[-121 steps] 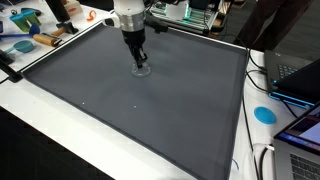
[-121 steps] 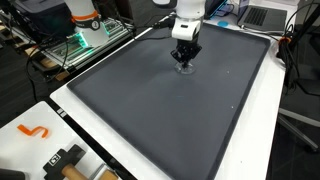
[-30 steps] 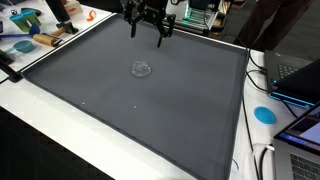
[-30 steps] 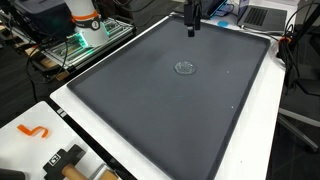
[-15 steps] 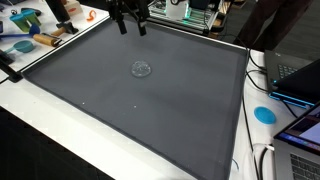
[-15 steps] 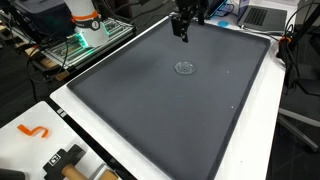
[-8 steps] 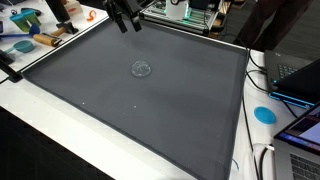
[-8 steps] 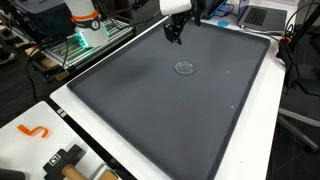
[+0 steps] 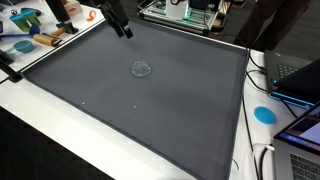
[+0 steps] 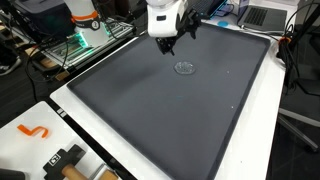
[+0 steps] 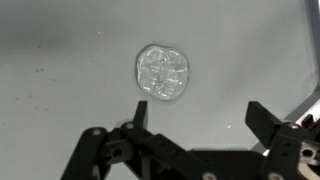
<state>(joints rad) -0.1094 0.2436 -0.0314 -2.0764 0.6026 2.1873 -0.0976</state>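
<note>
A small clear, crinkled plastic piece [image 9: 142, 69] lies alone on the dark grey mat [image 9: 150, 110]; it also shows in the other exterior view [image 10: 184, 68]. My gripper [image 9: 122, 28] hangs in the air above the mat's far edge, well apart from the piece, tilted and open with nothing between its fingers [image 10: 165, 42]. In the wrist view the clear piece [image 11: 164, 73] sits ahead of the open gripper [image 11: 200, 115], whose black fingers stand wide apart over bare mat.
Tools and a blue item [image 9: 25, 42] lie on the white table beyond one mat edge. A blue disc [image 9: 264, 114] and a laptop [image 9: 298, 82] sit on the opposite side. An orange hook [image 10: 35, 131] and a green-lit rack [image 10: 85, 38] show in an exterior view.
The gripper has opened and risen above the mat's far edge, tilting as it goes. The clear piece has not moved.
</note>
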